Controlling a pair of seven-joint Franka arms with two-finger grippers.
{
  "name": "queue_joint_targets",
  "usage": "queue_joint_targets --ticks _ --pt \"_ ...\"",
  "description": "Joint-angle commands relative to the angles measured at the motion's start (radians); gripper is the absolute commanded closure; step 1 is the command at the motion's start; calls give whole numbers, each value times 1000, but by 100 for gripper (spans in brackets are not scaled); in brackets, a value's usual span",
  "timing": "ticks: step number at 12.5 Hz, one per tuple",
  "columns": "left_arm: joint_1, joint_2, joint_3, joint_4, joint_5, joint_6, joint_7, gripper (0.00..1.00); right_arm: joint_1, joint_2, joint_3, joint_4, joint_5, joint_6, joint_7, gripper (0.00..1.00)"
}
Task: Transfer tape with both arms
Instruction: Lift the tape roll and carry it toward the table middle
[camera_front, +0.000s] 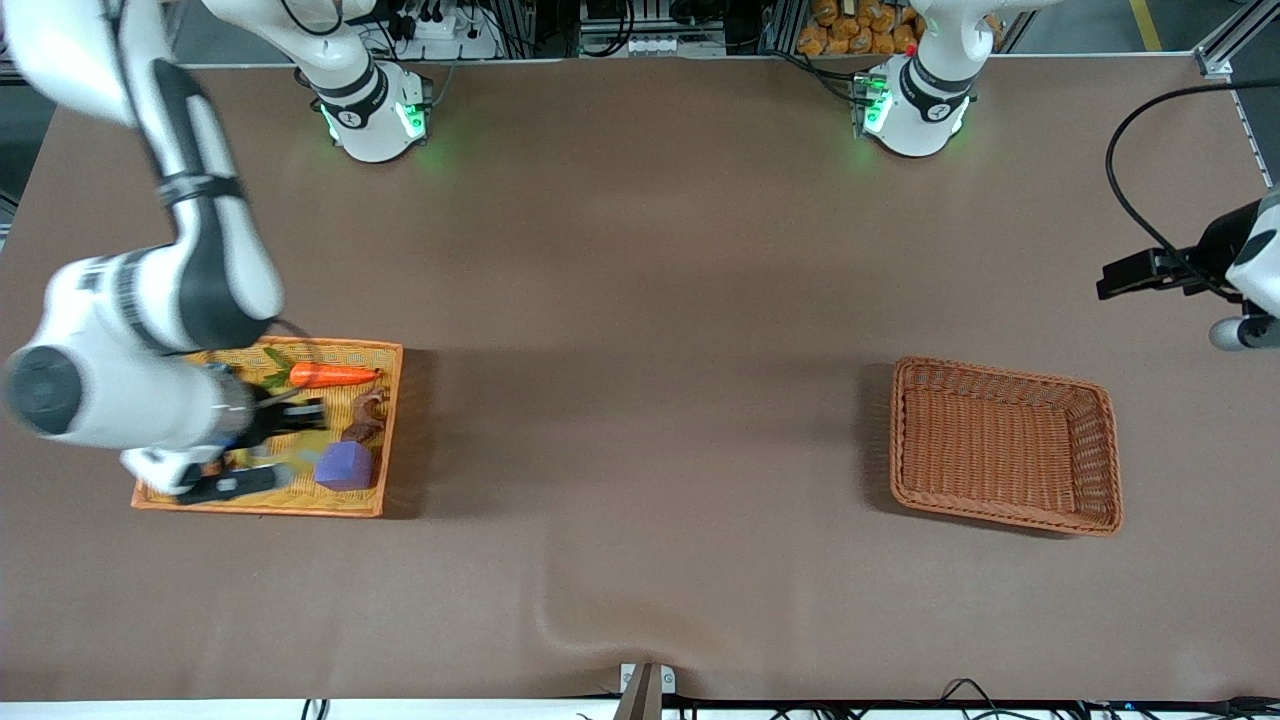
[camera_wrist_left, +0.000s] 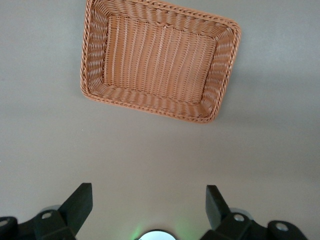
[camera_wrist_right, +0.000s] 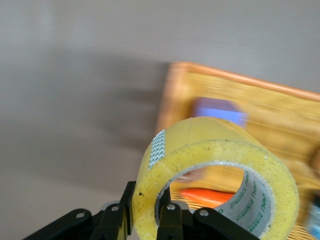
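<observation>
**Yellow tape gripped over the tray**

Yellow tape sits pinched in the right gripper — fingers closed on the roll's wall, one inside the hollow, one outside. That gripper hangs over the orange tray at the right arm's end of the table, above a carrot and a purple block. The left gripper waits with fingers spread wide and nothing between them, over bare table near the wicker basket — basket at the left arm's end.
</observation>
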Motion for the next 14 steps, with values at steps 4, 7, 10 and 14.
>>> queue_joint_targets --ticks 4,7,10,14 --pt "38 72 -1 9 -22 51 7 0 296 157 -15 66 159 255 167 100" --pt "37 93 -1 9 -26 77 7 0 440 238 -19 63 154 451 382 100" --pt "35 115 -1 8 -28 104 7 0 510 294 -24 66 152 553 586 49" --pt "30 130 -1 3 -28 126 4 0 429 240 -24 66 158 536 579 0"
